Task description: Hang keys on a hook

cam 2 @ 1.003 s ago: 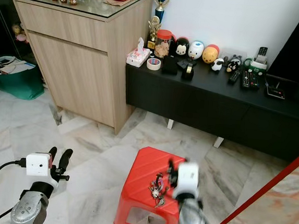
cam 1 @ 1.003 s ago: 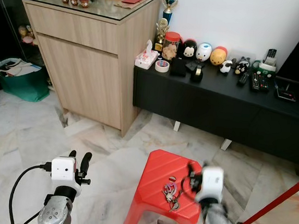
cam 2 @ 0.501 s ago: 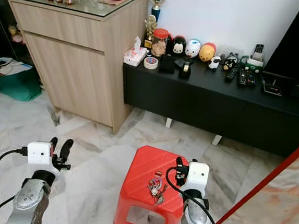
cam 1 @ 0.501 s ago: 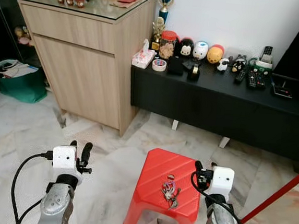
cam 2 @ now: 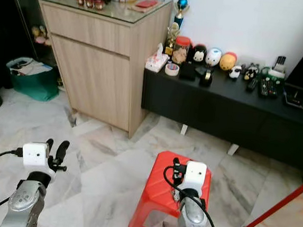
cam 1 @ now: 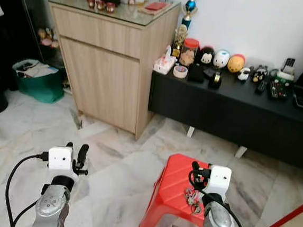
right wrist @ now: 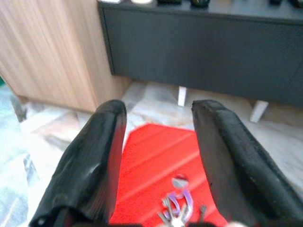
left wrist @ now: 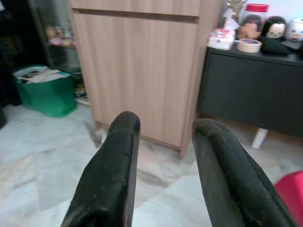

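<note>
The right gripper (right wrist: pixel 158 165) hangs with its jaws spread and empty just above the keys (right wrist: pixel 176 208), which lie in a small bunch on top of the red stool (cam 1: pixel 174 187). The step in hand looks like the pick-up: nothing is grasped yet. The next move calls for lowering the jaws around the bunch and closing on it. The left gripper (left wrist: pixel 163 175), jaws also spread, idles well to the left of the stool over the marble floor (cam 1: pixel 115 169). No hook can be made out.
</note>
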`<state>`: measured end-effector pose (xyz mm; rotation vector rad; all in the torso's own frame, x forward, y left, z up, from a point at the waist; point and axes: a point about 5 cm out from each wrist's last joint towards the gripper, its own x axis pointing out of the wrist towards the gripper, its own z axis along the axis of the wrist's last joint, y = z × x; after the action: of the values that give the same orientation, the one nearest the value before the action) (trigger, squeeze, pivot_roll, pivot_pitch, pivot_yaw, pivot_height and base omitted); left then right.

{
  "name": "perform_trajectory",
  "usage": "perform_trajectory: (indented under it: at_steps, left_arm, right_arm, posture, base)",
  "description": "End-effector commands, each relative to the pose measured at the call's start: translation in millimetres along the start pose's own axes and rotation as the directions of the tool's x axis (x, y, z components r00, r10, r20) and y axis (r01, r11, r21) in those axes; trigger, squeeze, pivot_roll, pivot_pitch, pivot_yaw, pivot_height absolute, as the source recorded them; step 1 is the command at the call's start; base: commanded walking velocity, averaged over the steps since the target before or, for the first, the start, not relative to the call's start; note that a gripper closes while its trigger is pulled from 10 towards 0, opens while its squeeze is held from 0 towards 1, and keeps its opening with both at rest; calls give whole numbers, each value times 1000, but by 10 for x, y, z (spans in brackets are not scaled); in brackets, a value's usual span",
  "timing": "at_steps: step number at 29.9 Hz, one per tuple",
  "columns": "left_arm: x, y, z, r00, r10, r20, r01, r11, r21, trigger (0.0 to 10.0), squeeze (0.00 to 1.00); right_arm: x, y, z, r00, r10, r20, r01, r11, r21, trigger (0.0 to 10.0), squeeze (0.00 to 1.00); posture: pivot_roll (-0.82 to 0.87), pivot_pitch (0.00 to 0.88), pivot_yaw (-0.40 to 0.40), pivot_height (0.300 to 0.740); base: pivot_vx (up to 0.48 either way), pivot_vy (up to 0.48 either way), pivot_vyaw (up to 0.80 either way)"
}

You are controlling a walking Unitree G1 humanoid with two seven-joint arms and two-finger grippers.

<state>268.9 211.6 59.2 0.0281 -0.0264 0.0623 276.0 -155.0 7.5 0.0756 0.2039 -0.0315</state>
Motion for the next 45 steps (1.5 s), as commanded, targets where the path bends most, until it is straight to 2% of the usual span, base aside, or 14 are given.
perform_trajectory:
  at_steps: [1, 6, 13, 22, 27, 45]
  left_arm:
    - [32, -78, 30, 1000, -30, 6, 30, 999, -19, 10000, 0]
    - [58, -145, 56, 998, -67, 9, 67, 997, -28, 10000, 0]
    - [49, -147, 48, 998, -70, 4, 70, 997, -32, 10000, 0]
    - [54, -144, 59, 997, -72, 6, 72, 997, -35, 10000, 0]
    - [61, -158, 57, 997, -74, 5, 74, 997, -38, 10000, 0]
    - [45, -202, 55, 994, -108, 3, 108, 994, -31, 10000, 0]
  right_arm:
    - [34, -72, 58, 1000, -28, 13, 28, 1000, 3, 10000, 0]
    - [46, -94, 72, 999, -43, 13, 43, 999, 5, 10000, 0]
    - [35, -135, 55, 999, -54, 4, 54, 999, -1, 10000, 0]
    - [39, -101, 60, 1000, 8, -1, -8, 999, -43, 10000, 0]
    - [39, -93, 52, 1000, 5, -4, -5, 1000, -1, 10000, 0]
    - [39, -108, 57, 1000, -5, -2, 5, 1000, -2, 10000, 0]
  posture:
    - [31, 0, -37, 727]
    - [35, 0, -38, 727]
    - [31, 0, -38, 727]
    - [30, 0, -40, 727]
    - [28, 0, -40, 727]
    - [30, 0, -41, 727]
  base:
    - [0, 0, 0]
    - [0, 0, 0]
    - [0, 0, 0]
    - [275, 0, 200]
    - [283, 0, 320]
    - [60, 0, 0]
